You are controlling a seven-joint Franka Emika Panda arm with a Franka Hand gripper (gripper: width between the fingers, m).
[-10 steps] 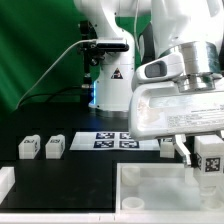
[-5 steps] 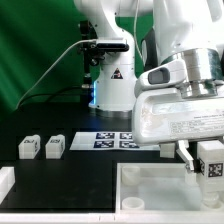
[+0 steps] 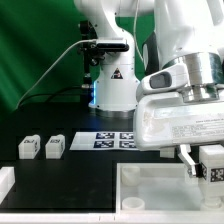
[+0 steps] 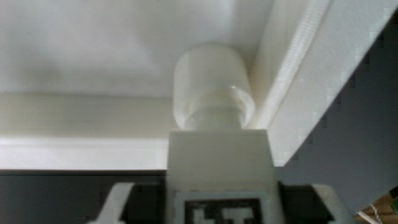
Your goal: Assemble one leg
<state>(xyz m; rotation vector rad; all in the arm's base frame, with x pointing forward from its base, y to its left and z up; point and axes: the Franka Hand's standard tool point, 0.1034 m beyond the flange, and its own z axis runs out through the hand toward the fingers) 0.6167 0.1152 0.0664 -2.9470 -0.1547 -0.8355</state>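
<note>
My gripper (image 3: 203, 166) is shut on a white leg (image 3: 214, 166) with a black-and-white tag, held at the exterior view's right over the large white tray-like panel (image 3: 150, 186). In the wrist view the leg (image 4: 217, 110) runs from between my fingers (image 4: 128, 205), its rounded end close against the panel's inner corner (image 4: 267, 60); I cannot tell whether it touches. Two more legs (image 3: 28, 148) (image 3: 54, 147) lie on the black table at the exterior view's left.
The marker board (image 3: 110, 141) lies on the table behind the panel. The robot base (image 3: 110, 85) stands at the back before a green curtain. A white part (image 3: 5, 180) shows at the lower left edge.
My gripper has moved down and slightly to the exterior view's right with the leg in it. The two legs at the left have not moved.
</note>
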